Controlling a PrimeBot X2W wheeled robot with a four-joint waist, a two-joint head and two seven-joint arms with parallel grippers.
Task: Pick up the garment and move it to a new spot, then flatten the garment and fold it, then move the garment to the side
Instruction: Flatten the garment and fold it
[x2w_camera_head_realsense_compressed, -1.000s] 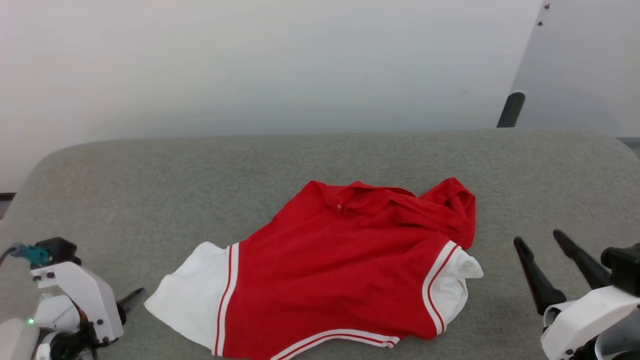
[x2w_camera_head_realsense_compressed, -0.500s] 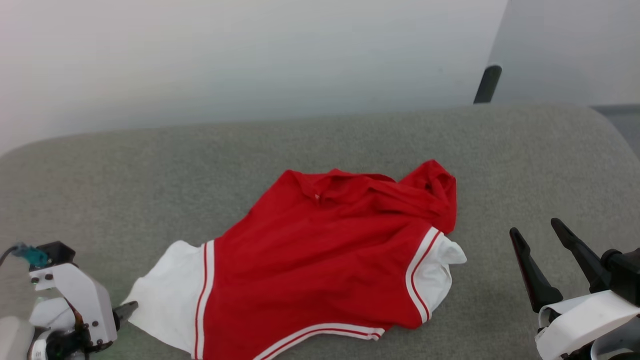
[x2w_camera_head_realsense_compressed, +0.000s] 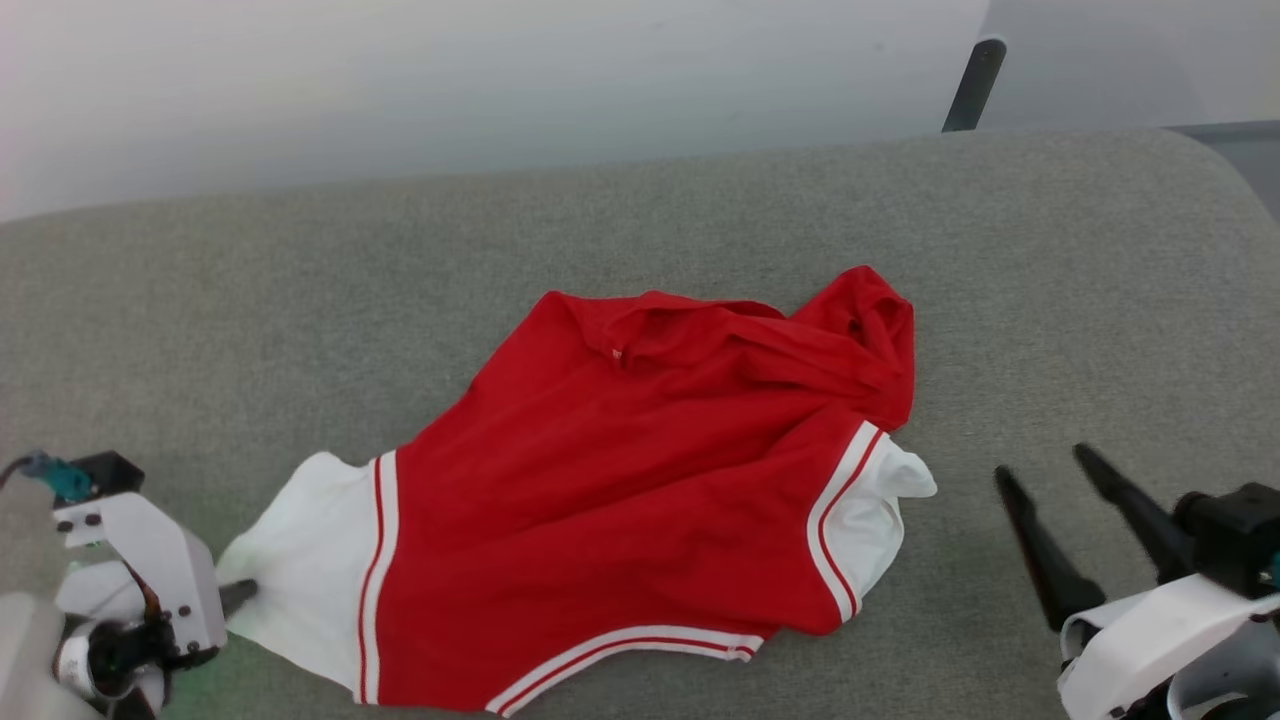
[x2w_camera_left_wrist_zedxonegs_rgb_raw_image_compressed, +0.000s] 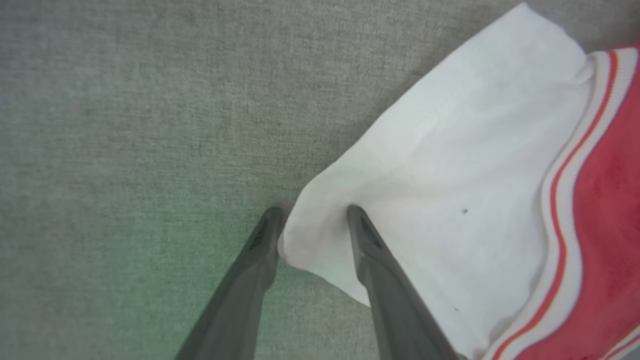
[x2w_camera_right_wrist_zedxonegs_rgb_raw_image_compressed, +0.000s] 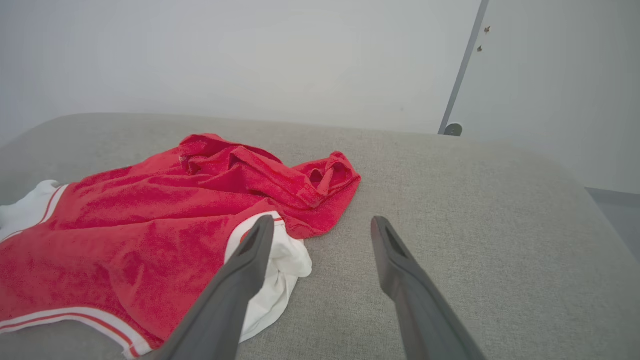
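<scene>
Left gripper (x2w_camera_left_wrist_zedxonegs_rgb_raw_image_compressed: 312, 211), jaws apart, is straddling the garment (x2w_camera_head_realsense_compressed: 620, 480) at its sleeve corner, likely to pinch it; right gripper (x2w_camera_head_realsense_compressed: 1040, 460) is hovering wide nearby.

The garment (x2w_camera_head_realsense_compressed: 620, 480) is red with white sleeves and red-striped white trim, the cushion (x2w_camera_head_realsense_compressed: 300, 300) grey.

Plain indoor room: grey fabric surface (x2w_camera_head_realsense_compressed: 700, 200), white wall (x2w_camera_head_realsense_compressed: 450, 80)
</scene>
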